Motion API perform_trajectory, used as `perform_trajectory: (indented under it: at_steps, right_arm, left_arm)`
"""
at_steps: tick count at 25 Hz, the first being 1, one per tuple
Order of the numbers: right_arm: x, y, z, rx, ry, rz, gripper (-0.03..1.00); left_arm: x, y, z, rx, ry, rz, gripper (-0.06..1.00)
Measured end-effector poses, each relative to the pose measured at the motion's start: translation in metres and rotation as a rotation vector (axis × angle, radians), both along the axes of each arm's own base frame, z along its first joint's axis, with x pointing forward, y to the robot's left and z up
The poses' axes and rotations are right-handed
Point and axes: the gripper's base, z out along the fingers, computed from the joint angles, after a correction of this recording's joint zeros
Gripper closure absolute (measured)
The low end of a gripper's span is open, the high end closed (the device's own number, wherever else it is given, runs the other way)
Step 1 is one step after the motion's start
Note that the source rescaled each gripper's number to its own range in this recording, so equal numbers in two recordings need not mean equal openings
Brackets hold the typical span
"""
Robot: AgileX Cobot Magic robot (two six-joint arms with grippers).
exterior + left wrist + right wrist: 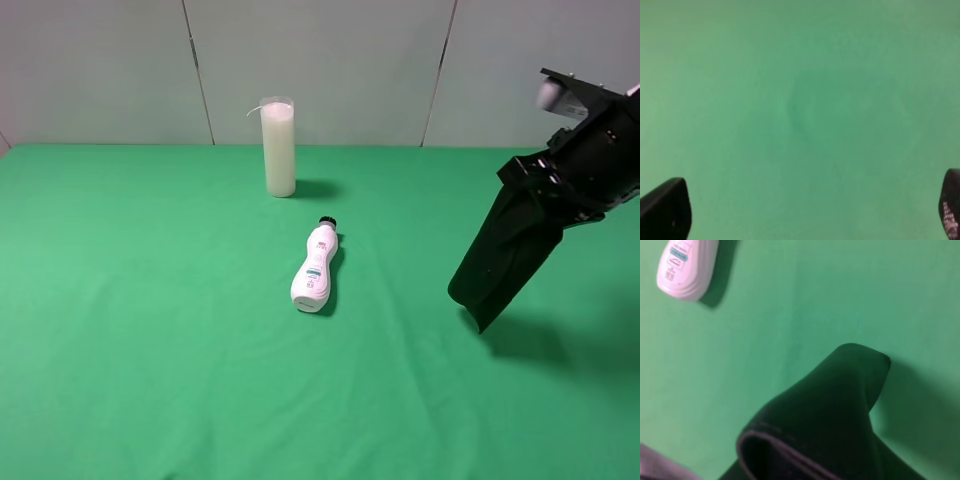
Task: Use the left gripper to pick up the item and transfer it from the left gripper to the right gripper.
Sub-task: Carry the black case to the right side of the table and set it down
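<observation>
Two grippers: the right gripper clamps the item above the table, right side; the left gripper is spread wide, released.

The cloth is plain bright green. The candle is white; the bottle is white with a black cap and teal label. The glasses case is matte black.

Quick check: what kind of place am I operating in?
Probably a lab test bench, not a home: a flat green cloth lies under everything, plain grey wall panels stand behind, and staged props, a candle and bottle, sit out.
</observation>
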Motion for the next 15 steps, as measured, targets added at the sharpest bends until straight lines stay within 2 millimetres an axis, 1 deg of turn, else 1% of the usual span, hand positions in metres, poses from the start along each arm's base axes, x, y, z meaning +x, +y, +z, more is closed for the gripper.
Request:
perform_trajectory:
  at_steps: [4,9,15]
  right_arm:
    - [0.016,0.002,-0.013,-0.009,0.085,0.018,0.95]
    - [0.032,0.004,-0.029,-0.028,0.146,0.029,0.95]
    - [0.046,0.007,-0.037,-0.016,0.191,0.038,0.95]
  left_arm:
    - [0.000,0.000,0.000,0.000,0.000,0.000,-0.06]
    - [0.000,0.000,0.000,0.000,0.000,0.000,-0.06]
    - [0.000,0.000,0.000,0.000,0.000,0.000,-0.06]
